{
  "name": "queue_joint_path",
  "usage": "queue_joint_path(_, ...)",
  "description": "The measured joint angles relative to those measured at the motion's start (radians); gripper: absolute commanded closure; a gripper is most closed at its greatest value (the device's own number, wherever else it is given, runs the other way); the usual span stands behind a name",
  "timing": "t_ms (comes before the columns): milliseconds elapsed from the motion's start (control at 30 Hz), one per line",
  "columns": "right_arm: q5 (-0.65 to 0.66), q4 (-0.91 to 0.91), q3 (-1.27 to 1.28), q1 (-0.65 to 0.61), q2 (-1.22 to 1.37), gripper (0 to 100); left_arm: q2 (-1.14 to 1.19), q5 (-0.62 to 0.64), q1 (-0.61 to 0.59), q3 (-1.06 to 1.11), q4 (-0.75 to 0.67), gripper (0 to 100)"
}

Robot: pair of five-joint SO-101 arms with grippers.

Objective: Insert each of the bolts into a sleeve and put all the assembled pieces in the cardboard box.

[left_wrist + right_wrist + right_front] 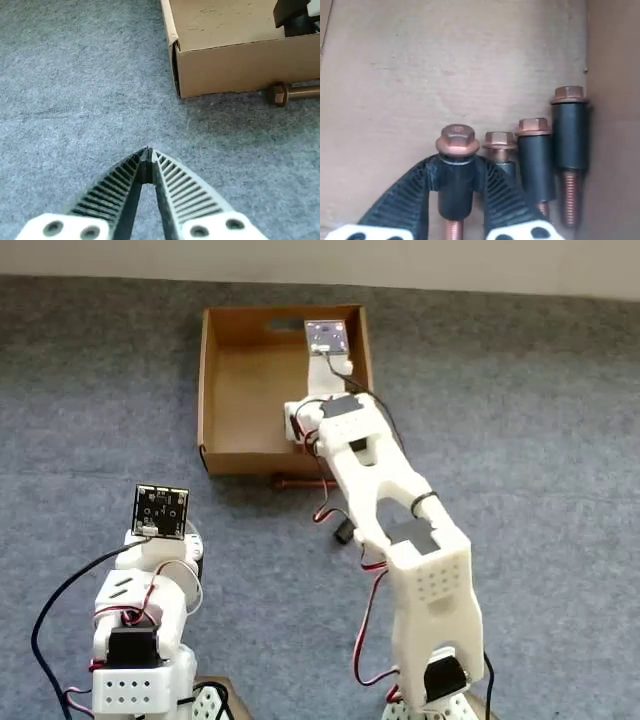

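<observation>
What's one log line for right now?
right fingers: grip sleeved bolt in box | pieces: three lying there | left fingers: shut | loose bolt: outside box

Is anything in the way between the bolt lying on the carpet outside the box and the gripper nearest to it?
Yes, the box wall stands between the right gripper and the bolt. Only bare carpet lies between the left gripper and the bolt, which rests beside the outer wall of the box.

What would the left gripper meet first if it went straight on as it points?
Probably only the grey carpet: the way ahead of the left gripper looks free. The corner of the brown cardboard box stands aside, though depth is unclear.
</observation>
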Motion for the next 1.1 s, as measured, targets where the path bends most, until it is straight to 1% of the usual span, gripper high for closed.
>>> queue_joint_path(133,0.000,0.000,0.000,-0.015,0.002,99.2,0.000,0.000,0.000,0.000,0.000,99)
queue_joint_path(400,0.000,-0.002,-0.038,-0.020,0.103,99.0,0.000,0.000,0.000,0.000,0.000,99)
queue_joint_path(533,0.000,-0.002,-0.043,-0.015,0.110,98.8,0.000,0.000,0.000,0.000,0.000,99)
queue_joint_path(600,0.000,-0.002,-0.043,-0.015,0.110,95.9,0.000,0.000,0.000,0.000,0.000,99)
queue_joint_path(700,0.000,-0.002,-0.043,-0.015,0.110,86.1,0.000,0.000,0.000,0.000,0.000,99)
queue_joint_path(733,0.000,-0.002,-0.043,-0.017,0.110,84.5,0.000,0.000,0.000,0.000,0.000,99)
queue_joint_path(933,-0.002,0.012,-0.051,-0.020,0.097,87.8,0.000,0.000,0.000,0.000,0.000,99)
queue_joint_path(1100,-0.002,0.026,-0.044,-0.012,0.029,88.2,0.000,0.000,0.000,0.000,0.000,99)
